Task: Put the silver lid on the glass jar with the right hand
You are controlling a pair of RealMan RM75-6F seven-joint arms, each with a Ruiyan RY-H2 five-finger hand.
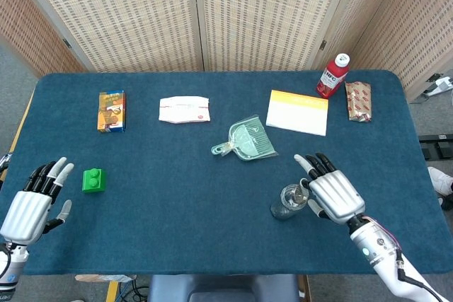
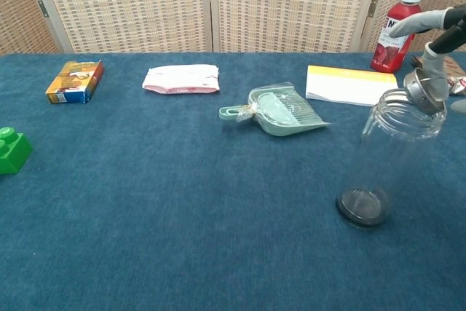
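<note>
The clear glass jar point(image 2: 389, 152) stands upright on the blue table, right of centre; in the head view the jar point(image 1: 285, 201) sits just left of my right hand point(image 1: 333, 194). The silver lid point(image 2: 424, 93) is tilted on edge over the jar's right rim, leaving the mouth mostly uncovered. My right hand point(image 2: 435, 41) holds the lid between its fingertips, the other fingers spread; the lid point(image 1: 303, 189) shows as a small glint by the thumb. My left hand point(image 1: 28, 205) rests open at the near left, holding nothing.
A green brick point(image 1: 93, 179) lies near the left hand. A mint dustpan point(image 1: 248, 141), a yellow-edged booklet point(image 1: 298, 112), a red bottle point(image 1: 333, 75), a brown packet point(image 1: 358, 100), a white pouch point(image 1: 184, 109) and an orange box point(image 1: 112, 110) lie further back.
</note>
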